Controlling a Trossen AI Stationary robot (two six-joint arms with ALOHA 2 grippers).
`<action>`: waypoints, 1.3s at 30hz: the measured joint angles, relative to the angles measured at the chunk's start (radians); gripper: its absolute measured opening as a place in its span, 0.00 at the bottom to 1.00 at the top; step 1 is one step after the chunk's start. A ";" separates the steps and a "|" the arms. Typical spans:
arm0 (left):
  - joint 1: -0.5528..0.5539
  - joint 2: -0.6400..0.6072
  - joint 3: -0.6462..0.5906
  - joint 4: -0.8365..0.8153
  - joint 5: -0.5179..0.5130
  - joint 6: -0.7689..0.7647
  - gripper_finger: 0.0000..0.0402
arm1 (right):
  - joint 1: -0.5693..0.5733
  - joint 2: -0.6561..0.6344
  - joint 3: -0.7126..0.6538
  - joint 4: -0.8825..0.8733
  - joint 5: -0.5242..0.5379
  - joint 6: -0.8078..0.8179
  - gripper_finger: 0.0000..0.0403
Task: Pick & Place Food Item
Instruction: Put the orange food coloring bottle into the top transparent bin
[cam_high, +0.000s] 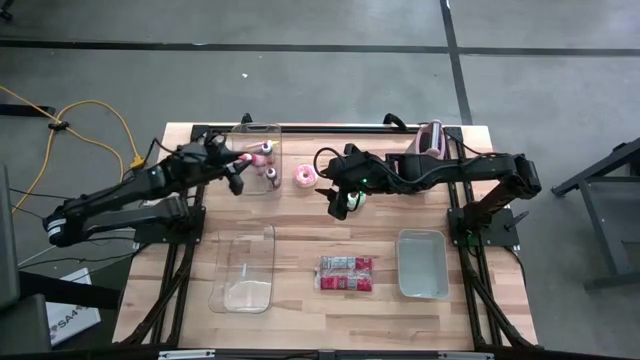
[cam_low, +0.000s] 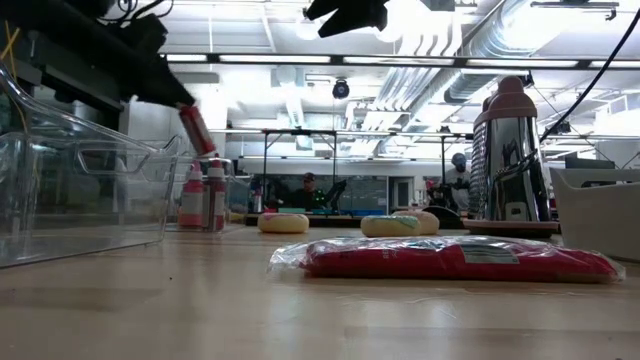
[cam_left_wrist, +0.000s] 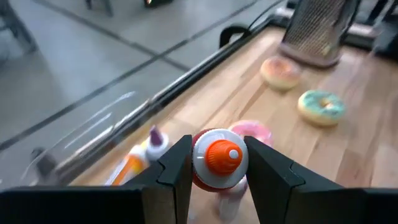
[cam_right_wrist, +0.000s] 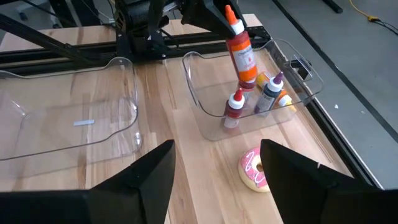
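Note:
My left gripper (cam_high: 237, 166) is shut on a red sauce bottle with an orange cap (cam_right_wrist: 241, 56), held above the far clear bin (cam_right_wrist: 298, 81). In that bin stand a small red bottle (cam_right_wrist: 234, 109) and a purple-capped bottle (cam_right_wrist: 270, 97), and an orange one lies beside them. A pink frosted donut (cam_right_wrist: 253, 169) lies flat on the wood just outside the bin. My right gripper (cam_right_wrist: 217, 168) hovers open above the table's middle, near that donut, with nothing between its fingers. My left gripper pinches the bottle's upper end, just under the orange cap (cam_left_wrist: 199, 174), between its two fingers (cam_left_wrist: 177, 168). The fingers come from the table's left, slanting slightly down. The bottle hangs tilted below them, lifted clear of the bin, its base (cam_low: 205, 148) lowest.
A second clear bin (cam_high: 245, 268) sits at the near left, a red wrapped package (cam_high: 345, 273) at the near middle and a grey tray (cam_high: 422, 263) at the near right. A metal grater (cam_high: 430, 140) stands at the far right. Two more donuts (cam_left_wrist: 320, 106) (cam_left_wrist: 280, 71) lie near it.

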 joint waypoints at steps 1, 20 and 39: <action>0.000 0.002 0.015 -0.035 -0.004 -0.006 0.29 | 0.000 0.000 0.000 0.000 0.000 0.000 0.56; -0.026 0.229 0.130 -0.308 -0.003 -0.089 0.29 | 0.000 0.000 0.000 0.000 0.000 0.000 0.56; -0.026 0.502 0.130 -0.191 0.013 -0.129 0.29 | 0.000 0.000 0.000 0.000 0.000 0.000 0.56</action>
